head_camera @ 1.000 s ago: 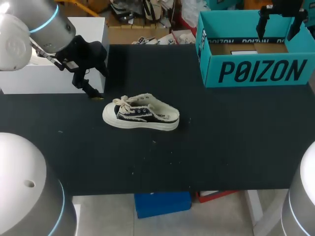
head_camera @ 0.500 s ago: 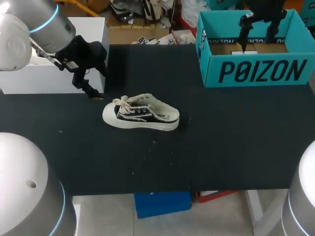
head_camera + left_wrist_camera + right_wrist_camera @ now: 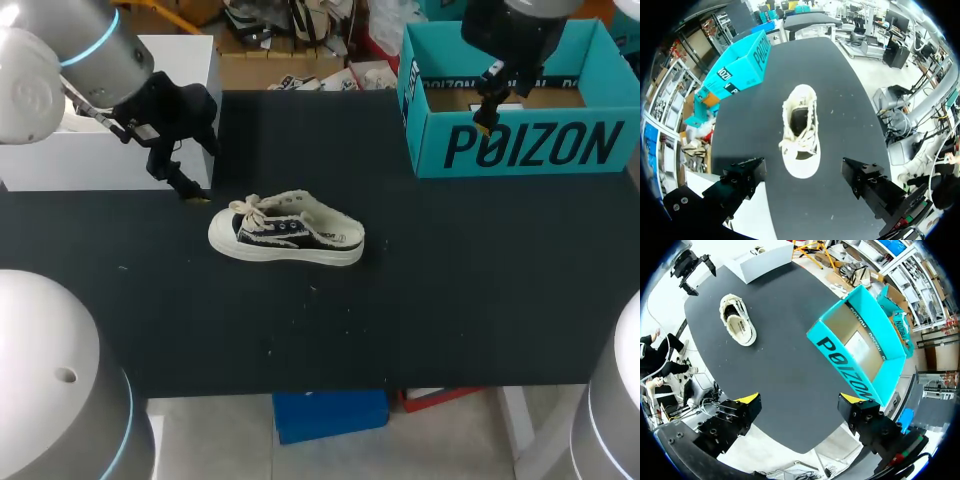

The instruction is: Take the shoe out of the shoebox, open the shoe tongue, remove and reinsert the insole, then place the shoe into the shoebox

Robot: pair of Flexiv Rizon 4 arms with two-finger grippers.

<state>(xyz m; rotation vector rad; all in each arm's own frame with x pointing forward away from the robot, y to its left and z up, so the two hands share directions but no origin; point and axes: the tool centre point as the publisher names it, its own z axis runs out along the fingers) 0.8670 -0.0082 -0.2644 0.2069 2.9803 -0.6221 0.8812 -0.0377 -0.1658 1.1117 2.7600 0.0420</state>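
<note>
Shoe point(image 3: 287, 240) is out of the shoebox point(image 3: 520, 145), standing on its sole on the table point(image 3: 450, 300), toe toward the left claw point(image 3: 802, 170) and just ahead of its fingers, well apart from the right claw point(image 3: 799, 401); left claw spread wide, holding nothing; right claw likewise spread and empty, hanging at the shoebox's front wall; tongue step judged not yet begun. Risks: loose laces point(image 3: 250, 208) lie nearest the left claw and could loop over a finger, dragging the shoe; the shoe looks light and may skid if the tongue is pulled with no second claw pinning it; the right claw could nudge the shoebox wall on leaving. Unclear: tongue and insole cannot be told apart inside the dark opening; whether the right claw touches the wall cannot be told; left claw's yellow tips do not show in its own wrist view.
</note>
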